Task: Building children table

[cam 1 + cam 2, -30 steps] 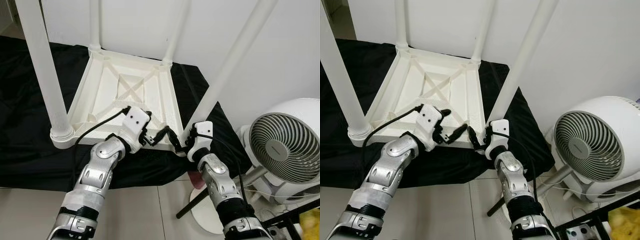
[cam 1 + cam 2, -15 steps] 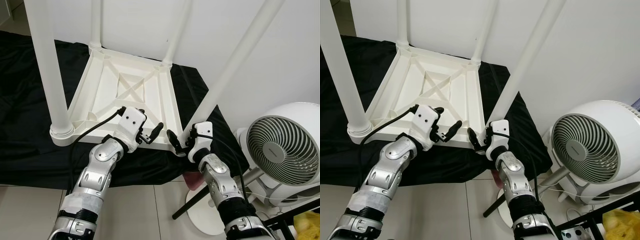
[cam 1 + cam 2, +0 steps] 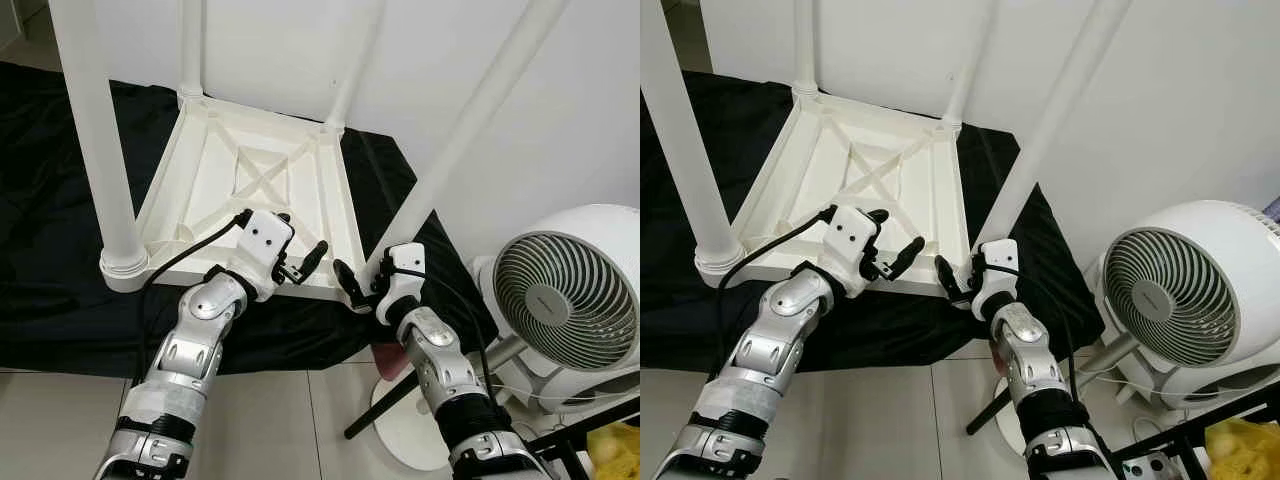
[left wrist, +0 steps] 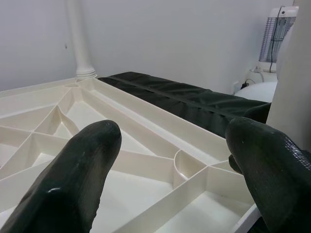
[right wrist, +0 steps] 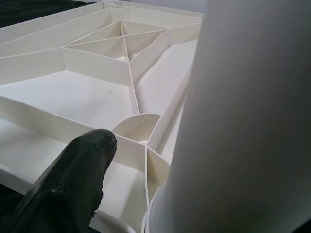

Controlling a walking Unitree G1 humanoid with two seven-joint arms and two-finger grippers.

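Jaws spread on both: left gripper (image 3: 300, 262) and right gripper (image 3: 352, 285) hover at the upturned table's (image 3: 215, 165) near rim; all four legs look fitted.

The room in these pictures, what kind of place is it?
Probably a room in a home, used as a tabletop workspace. An upturned white children's table lies on a black cloth spread over a raised table above pale floor tiles by a plain white wall, with a white household fan standing beside it.
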